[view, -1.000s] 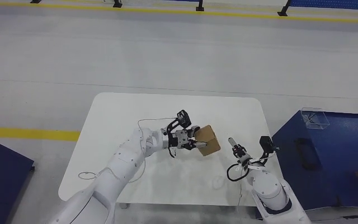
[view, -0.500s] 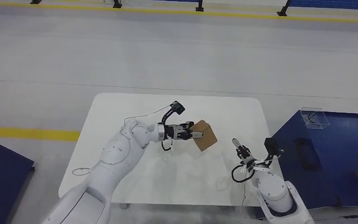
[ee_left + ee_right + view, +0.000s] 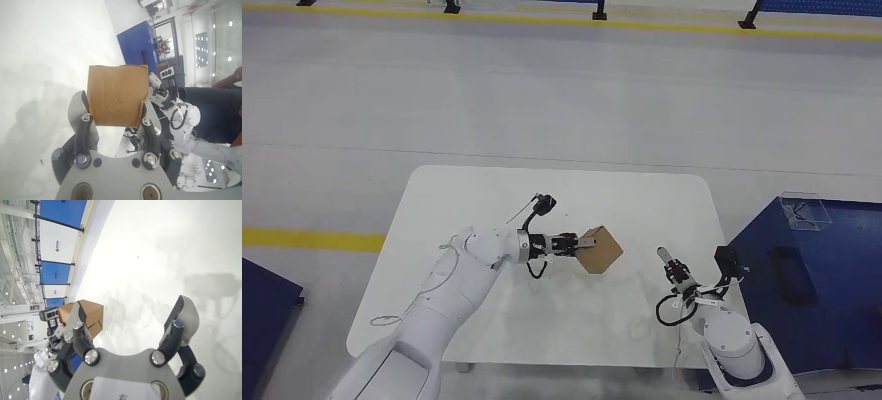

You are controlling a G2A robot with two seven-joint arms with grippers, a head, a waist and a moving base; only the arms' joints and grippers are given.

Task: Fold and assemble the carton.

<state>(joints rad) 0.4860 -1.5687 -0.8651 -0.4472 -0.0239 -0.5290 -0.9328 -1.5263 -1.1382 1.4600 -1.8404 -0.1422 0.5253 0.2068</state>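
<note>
Carton (image 3: 117,96) is clamped between the fingers of your left gripper (image 3: 113,103), seemingly above the table (image 3: 642,195) so its flaps are free. Your right gripper (image 3: 130,306) hangs open, well apart from it.

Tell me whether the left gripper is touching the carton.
Touching. In the left wrist view the left gripper clamps the carton, its fingers pressed against opposite sides with no gap.
</note>
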